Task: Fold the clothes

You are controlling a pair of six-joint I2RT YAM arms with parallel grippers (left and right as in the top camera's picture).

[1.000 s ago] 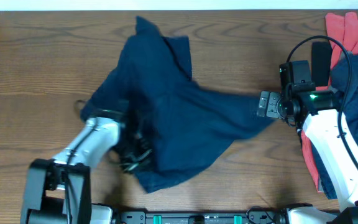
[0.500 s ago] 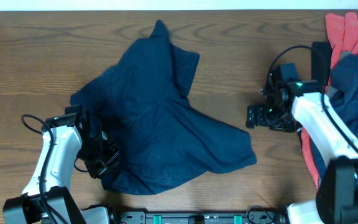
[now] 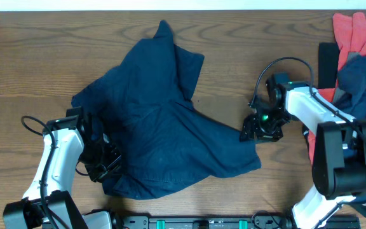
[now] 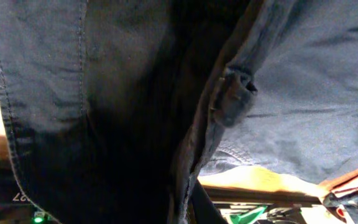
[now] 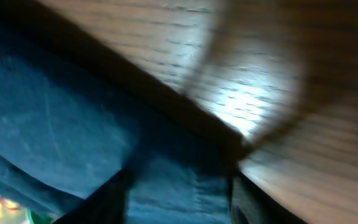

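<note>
While spread on woodgrain table [image 3: 30, 57], navy shorts [image 3: 164, 121] lie rumpled.

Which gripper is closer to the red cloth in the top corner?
Right. The right gripper is at the navy shorts' right corner, below-left of the red cloth; the left gripper is at their lower left edge.

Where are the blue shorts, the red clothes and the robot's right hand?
navy shorts [image 3: 164, 127]: overhead view, middle of the cloth.
red clothes [image 3: 348, 28]: overhead view, upper part of the pile.
right gripper [image 3: 248, 133]: overhead view, between its fingertips, by the shorts' right edge.
</note>
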